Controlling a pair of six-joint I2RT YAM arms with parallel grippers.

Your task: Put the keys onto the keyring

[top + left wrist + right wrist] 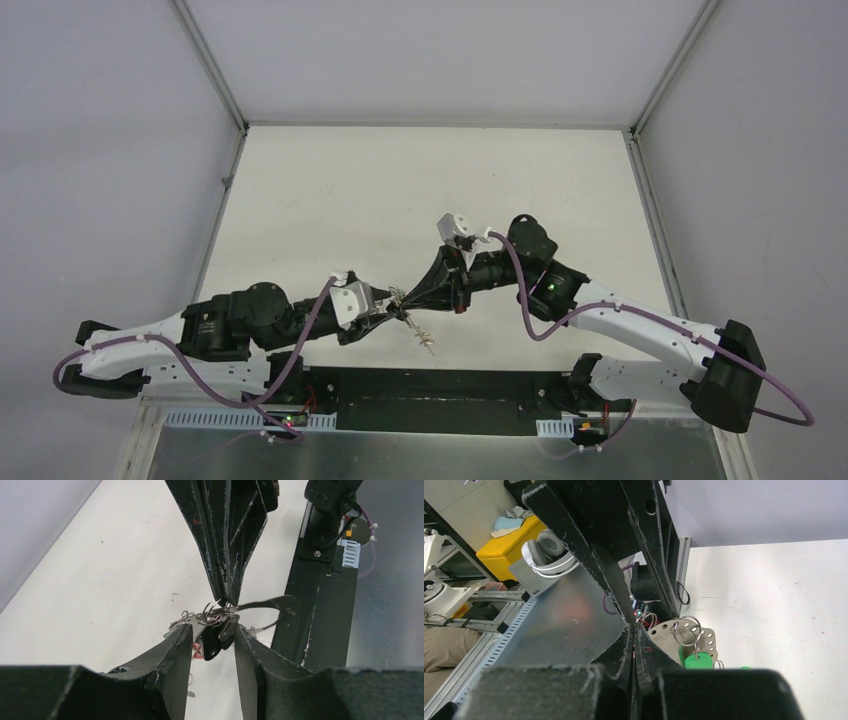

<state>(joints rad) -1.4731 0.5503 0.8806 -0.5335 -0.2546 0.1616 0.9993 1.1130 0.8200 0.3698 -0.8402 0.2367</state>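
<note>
A flat grey keyring (664, 632) with a row of holes hangs in the air between both arms. My left gripper (211, 630) is closing on it across its width, and the band (270, 601) curves away to the right. Small wire rings (215, 611) cluster on it. A black-capped key (211, 642) dangles between the left fingers, with a red cap (198, 649) behind. A green-capped key (698, 660) hangs from a split ring. My right gripper (225, 600) is shut with its tip in the wire-ring cluster. In the top view the grippers meet (405, 300) and keys dangle below (424, 338).
The white table (400, 190) lies under both arms, walled by pale panels. A black base rail (320, 620) and a metal sheet (430, 450) run along the near edge. Beyond the table stands a yellow box (509, 545) with headphones (546, 555) beside it.
</note>
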